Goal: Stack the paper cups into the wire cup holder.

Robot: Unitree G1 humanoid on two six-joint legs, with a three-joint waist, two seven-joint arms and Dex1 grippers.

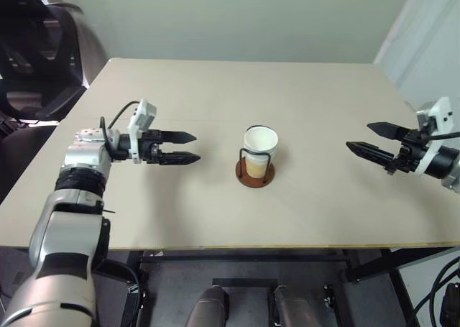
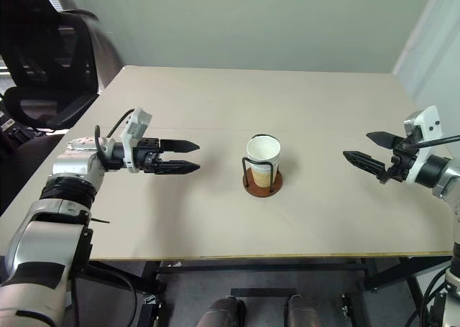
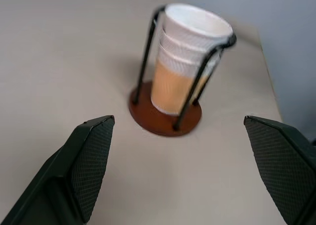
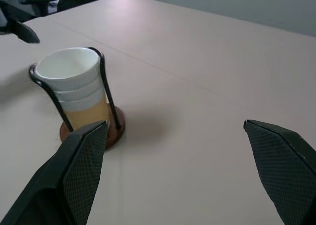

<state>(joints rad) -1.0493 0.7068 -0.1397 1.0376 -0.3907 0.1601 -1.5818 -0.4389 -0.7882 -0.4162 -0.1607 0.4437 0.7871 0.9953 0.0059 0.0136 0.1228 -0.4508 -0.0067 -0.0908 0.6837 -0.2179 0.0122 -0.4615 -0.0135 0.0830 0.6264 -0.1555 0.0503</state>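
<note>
Both pincers (image 1: 188,147) (image 1: 358,139) wide open, empty.

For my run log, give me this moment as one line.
paper cups: nested in wire cup holder | left gripper: open, empty | right gripper: open, empty

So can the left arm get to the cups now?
Probably yes. The left gripper is open and points at the cups in the holder, with only bare table between them.
</note>
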